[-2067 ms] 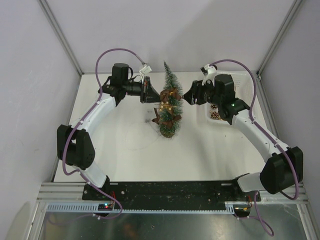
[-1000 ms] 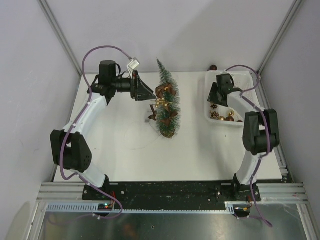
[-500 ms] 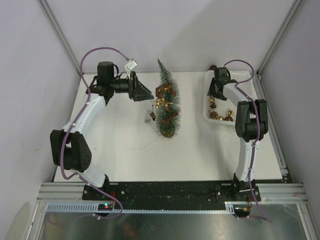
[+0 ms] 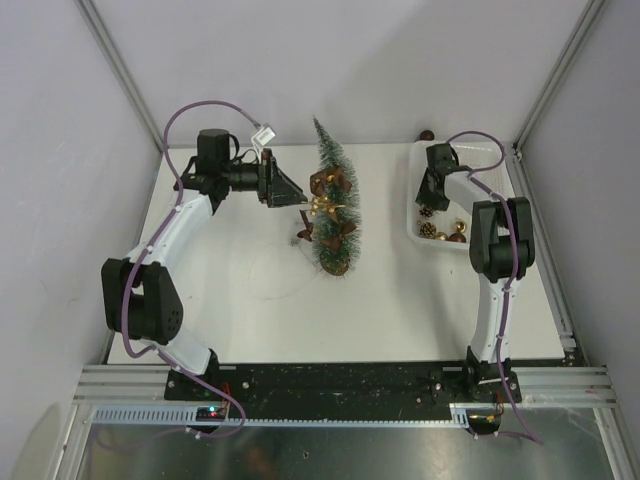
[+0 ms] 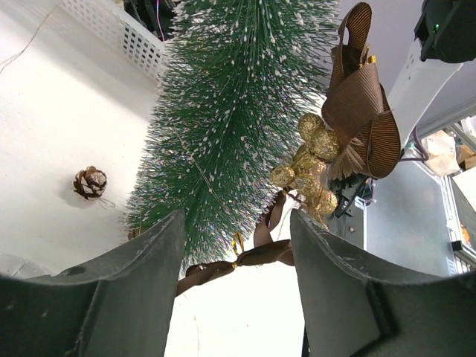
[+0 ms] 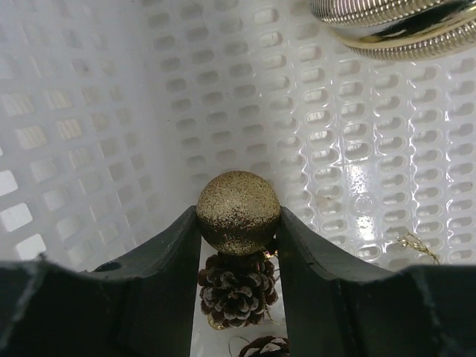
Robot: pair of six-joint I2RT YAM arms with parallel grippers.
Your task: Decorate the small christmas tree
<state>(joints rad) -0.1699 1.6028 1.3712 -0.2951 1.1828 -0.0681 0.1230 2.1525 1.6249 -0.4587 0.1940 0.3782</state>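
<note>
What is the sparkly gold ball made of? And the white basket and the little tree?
The gold ball looks like plastic or foam coated in glitter: its surface is grainy and sparkles. The white basket seems glossy moulded plastic, with regular slots and shine. The small christmas tree appears to be stiff synthetic bristles, tipped with white flecks like fake frost.

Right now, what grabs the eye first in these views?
The tree stands at the table's middle, already dressed with brown bows and gold beads. In the right wrist view, the right fingers pinch a glittery gold ball inside the white basket, with a pine cone just beneath. The left fingers are open beside the tree.
</note>
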